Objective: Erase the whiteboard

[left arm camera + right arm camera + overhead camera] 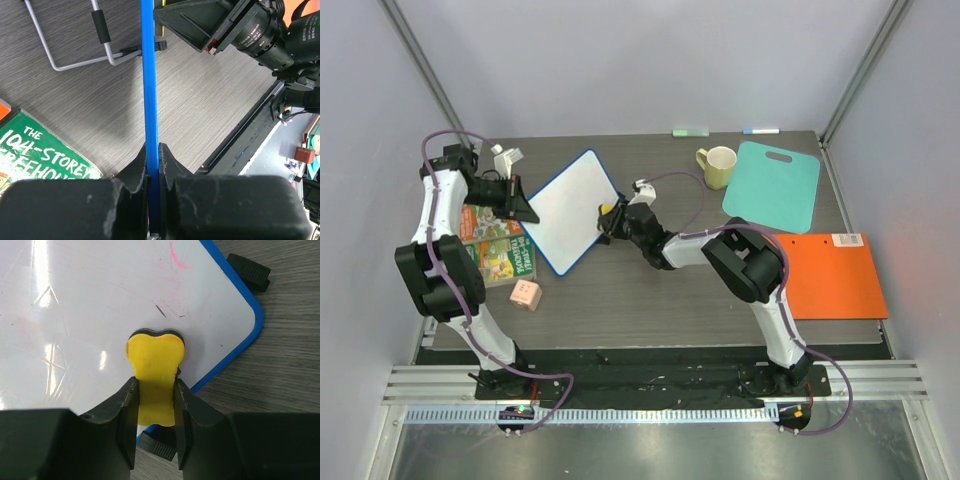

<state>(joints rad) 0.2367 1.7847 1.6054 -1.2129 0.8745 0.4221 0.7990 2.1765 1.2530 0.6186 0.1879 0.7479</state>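
Note:
The whiteboard [567, 208], white with a thin blue rim, lies tilted at the table's back left. My left gripper [527, 209] is shut on its left edge; in the left wrist view the blue rim [149, 80] runs straight up from between the jaws of the left gripper [153, 150]. My right gripper [611, 222] is shut on a yellow eraser [155, 365] with a dark underside, pressed on the board [75, 315] near its right corner. Faint pink-red marks [175, 257] and a small dark stroke [160, 310] remain ahead of the eraser. In the right wrist view the right gripper [155, 390] pinches the eraser's sides.
A green picture book [495, 245] lies under the left arm, a small pink cube [525, 294] in front of it. A yellow-green mug [717, 166], a teal cutting board [775, 185] and an orange folder [830, 273] sit on the right. A wire stand [75, 45] shows behind the board.

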